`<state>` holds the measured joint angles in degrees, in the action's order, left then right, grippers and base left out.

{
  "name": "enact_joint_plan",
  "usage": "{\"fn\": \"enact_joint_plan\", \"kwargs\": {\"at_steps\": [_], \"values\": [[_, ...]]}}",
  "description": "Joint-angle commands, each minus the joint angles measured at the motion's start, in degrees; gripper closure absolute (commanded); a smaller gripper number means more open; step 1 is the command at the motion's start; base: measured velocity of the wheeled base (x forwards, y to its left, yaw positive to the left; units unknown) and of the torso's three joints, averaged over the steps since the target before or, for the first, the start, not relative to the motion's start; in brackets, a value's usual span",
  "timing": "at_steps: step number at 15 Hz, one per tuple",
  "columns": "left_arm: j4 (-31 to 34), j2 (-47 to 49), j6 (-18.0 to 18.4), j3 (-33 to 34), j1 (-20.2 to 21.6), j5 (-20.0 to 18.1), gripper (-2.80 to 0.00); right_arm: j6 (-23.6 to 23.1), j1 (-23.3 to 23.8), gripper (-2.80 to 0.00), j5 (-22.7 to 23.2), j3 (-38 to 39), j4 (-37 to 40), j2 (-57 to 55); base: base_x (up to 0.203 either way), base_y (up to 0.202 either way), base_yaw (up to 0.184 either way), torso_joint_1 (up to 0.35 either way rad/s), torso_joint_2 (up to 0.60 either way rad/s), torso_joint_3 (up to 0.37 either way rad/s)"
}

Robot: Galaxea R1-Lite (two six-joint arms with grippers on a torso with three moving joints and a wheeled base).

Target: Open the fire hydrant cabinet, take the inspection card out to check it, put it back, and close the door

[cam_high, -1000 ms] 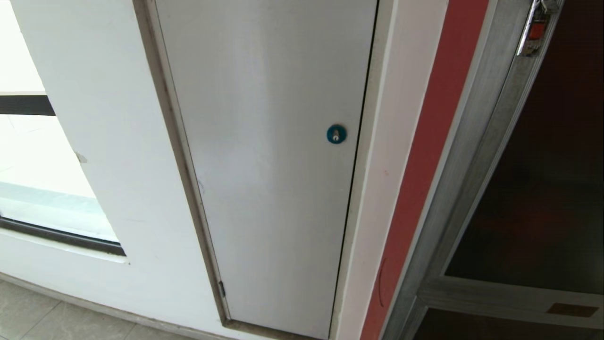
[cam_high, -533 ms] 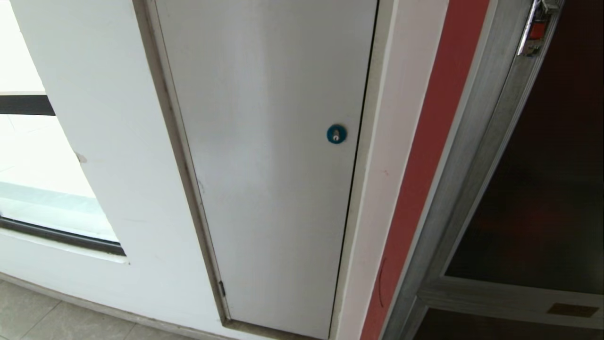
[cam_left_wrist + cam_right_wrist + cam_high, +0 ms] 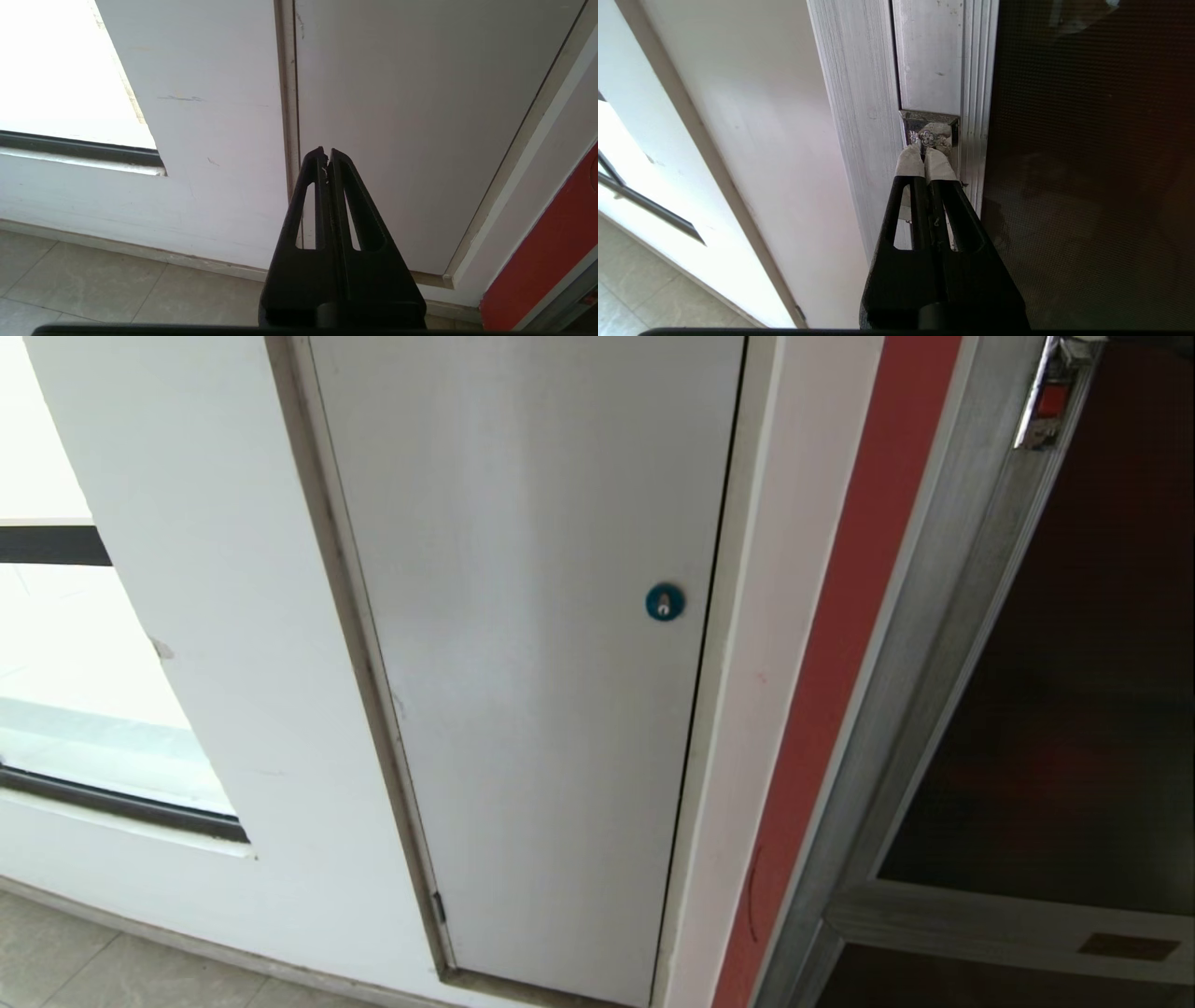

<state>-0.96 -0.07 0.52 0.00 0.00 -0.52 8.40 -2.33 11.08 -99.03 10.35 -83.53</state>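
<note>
**Inspector:** Brushed silver metal frames the fire hydrant cabinet (image 3: 943, 644), which stands at the right of the head view, with a red strip (image 3: 840, 644) between it and the white wall (image 3: 205, 616). State the door's condition.

**Assistant:** Its door (image 3: 1074, 709), a dark glass panel in a silver frame, lies flush with the frame and appears closed. A small red latch (image 3: 1047, 399) sits high on the door's left stile. Below it a silver crossbar carries an orange label (image 3: 1128, 946).

**Inspector:** And the right gripper?

**Assistant:** The right gripper (image 3: 925, 148) has its fingers pressed together with nothing between them. Their taped tips (image 3: 909, 163) are at the recessed metal latch plate (image 3: 930, 126) on the stile; whether they touch it I cannot tell.

**Inspector:** The left one?

**Assistant:** The left gripper (image 3: 326, 151) is parked low, fingers fully together and holding nothing, pointing at the foot of the plain grey-white door (image 3: 532, 663). That door has a round blue lock (image 3: 665, 602) and stands left of the cabinet. Tiled floor (image 3: 93, 280) lies below it.

**Inspector:** The inspection card?

**Assistant:** Not visible in any view.
</note>
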Motion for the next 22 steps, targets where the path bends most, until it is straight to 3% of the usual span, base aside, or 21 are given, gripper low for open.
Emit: {"fn": "enact_joint_plan", "kwargs": {"at_steps": [1,11,22], "values": [[0.0,0.07,0.0,0.35,0.0,0.0,0.0,0.04,0.72,0.0,-0.18,-0.29,0.77,-0.93,0.0,0.0,0.0,0.0,0.0,0.0],[0.0,0.07,0.0,0.35,0.0,0.0,0.0,-2.42,1.1,0.0,1.57,1.18,5.79,-0.4,0.0,0.0,0.0,0.0,0.0,0.0],[0.0,0.07,0.0,0.35,0.0,0.0,0.0,-3.58,1.1,0.0,1.7,3.28,6.29,1.48,0.0,0.0,0.0,0.0,0.0,0.0]]}}
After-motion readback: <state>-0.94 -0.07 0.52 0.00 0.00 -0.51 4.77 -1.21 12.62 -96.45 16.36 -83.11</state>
